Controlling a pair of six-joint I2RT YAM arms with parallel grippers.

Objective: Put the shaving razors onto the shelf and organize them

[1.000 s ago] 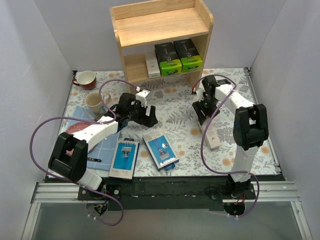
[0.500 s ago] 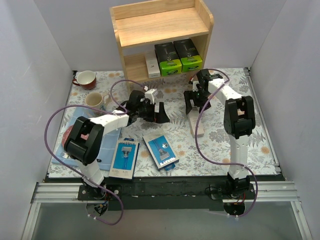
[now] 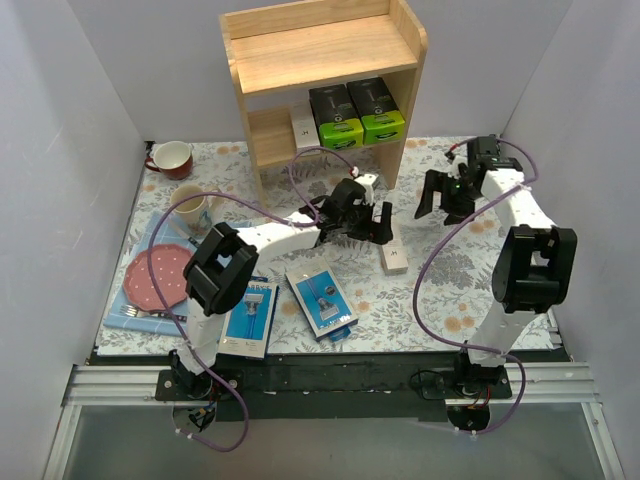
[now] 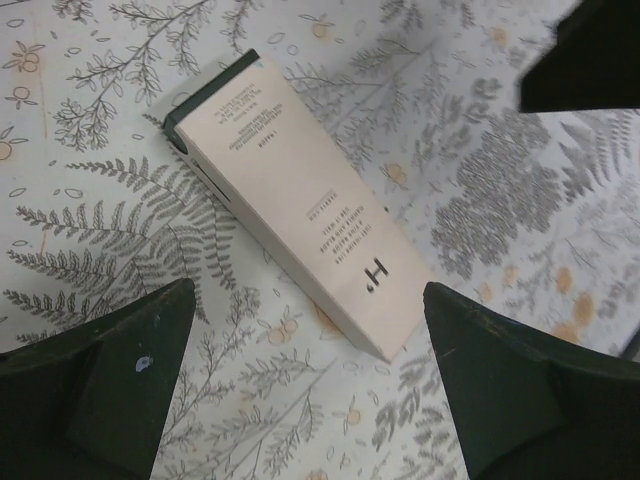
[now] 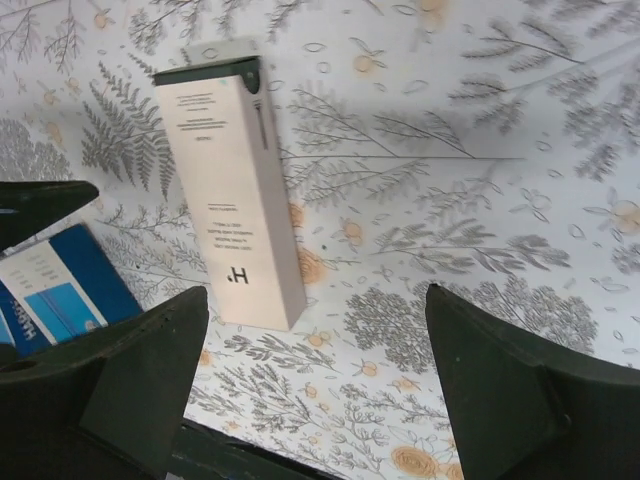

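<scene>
The wooden shelf (image 3: 325,50) stands at the back; its lower tier holds two black boxes with lime-green ends (image 3: 336,120) (image 3: 380,113) and a slim white box (image 3: 305,129). A second slim beige box (image 3: 392,256) lies flat on the table; it also shows in the left wrist view (image 4: 300,200) and the right wrist view (image 5: 230,190). Two blue razor packs (image 3: 250,315) (image 3: 322,298) lie near the front. My left gripper (image 3: 365,228) (image 4: 310,390) is open and empty, just left of the beige box. My right gripper (image 3: 445,198) (image 5: 320,380) is open and empty, to the right of it.
A red mug (image 3: 172,158), a beige mug (image 3: 190,207), and a pink plate (image 3: 160,275) on a blue cloth with a fork (image 3: 150,313) sit at the left. One blue pack (image 5: 55,290) shows at the left of the right wrist view. White walls enclose the table.
The right gripper slid the beige box left, let it go and drew back to the right. The left gripper swept right across the table to the box.
</scene>
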